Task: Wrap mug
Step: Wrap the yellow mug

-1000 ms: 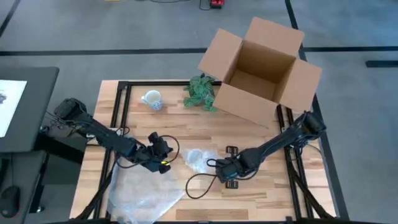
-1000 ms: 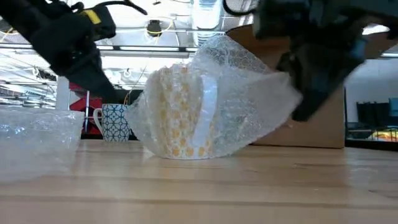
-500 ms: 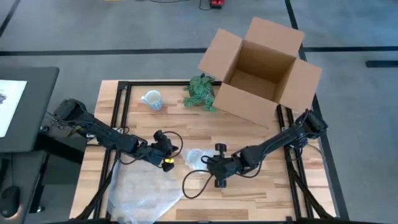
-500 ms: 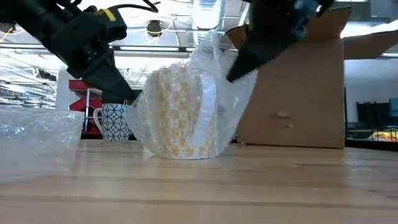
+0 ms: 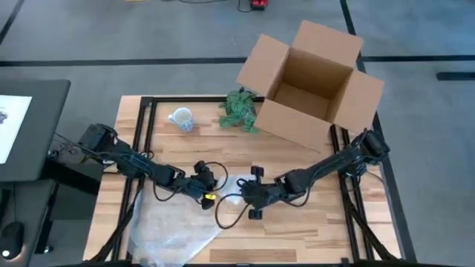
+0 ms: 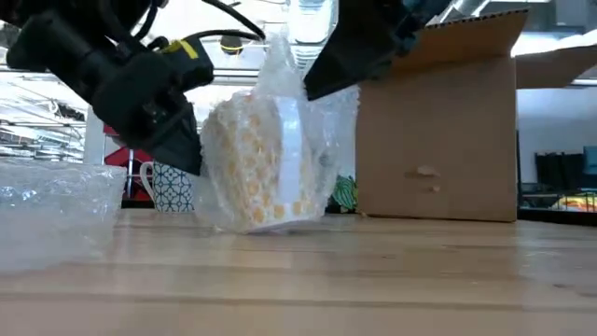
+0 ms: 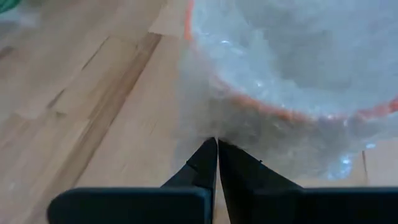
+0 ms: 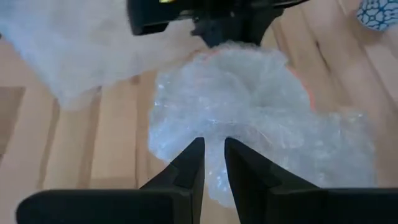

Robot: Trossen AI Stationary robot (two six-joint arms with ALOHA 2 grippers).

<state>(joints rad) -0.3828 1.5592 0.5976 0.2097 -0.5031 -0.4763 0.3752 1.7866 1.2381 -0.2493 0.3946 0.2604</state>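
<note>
A mug with a yellow-orange pattern (image 6: 256, 168) stands near the table's middle, bundled in bubble wrap (image 8: 249, 106). My left gripper (image 7: 217, 144) is shut, with its tips at the foot of the bundle on its left side (image 5: 220, 187). My right gripper (image 8: 212, 146) sits on the bundle's right side (image 5: 242, 193), shut on the wrap. In the low view the wrap rises to a peak (image 6: 278, 51) over the mug. My left gripper has its shut fingertips (image 7: 211, 152) against the wrap at the bundle's lower edge (image 7: 217, 127), slanting down from the table's left. Whether any wrap lies between the fingers, I cannot tell. My right gripper pinches a gathered fold of the bubble wrap (image 8: 213, 134) between its two fingers, slanting down from the table's right. The wrap is drawn up over the mug's top, and the mug rests on the table.
A blue-and-white mug (image 5: 181, 119) and a green plant (image 5: 239, 110) stand at the far side. An open cardboard box (image 5: 312, 81) fills the far right corner. A loose sheet of bubble wrap (image 5: 174, 226) lies at the near left.
My right gripper has gone toward the table's left, carrying the wrap's loose end up and over the mug; the wrap, spread to the right before, now stands gathered above it. My left gripper has moved toward the table's right, up to the bundle.
</note>
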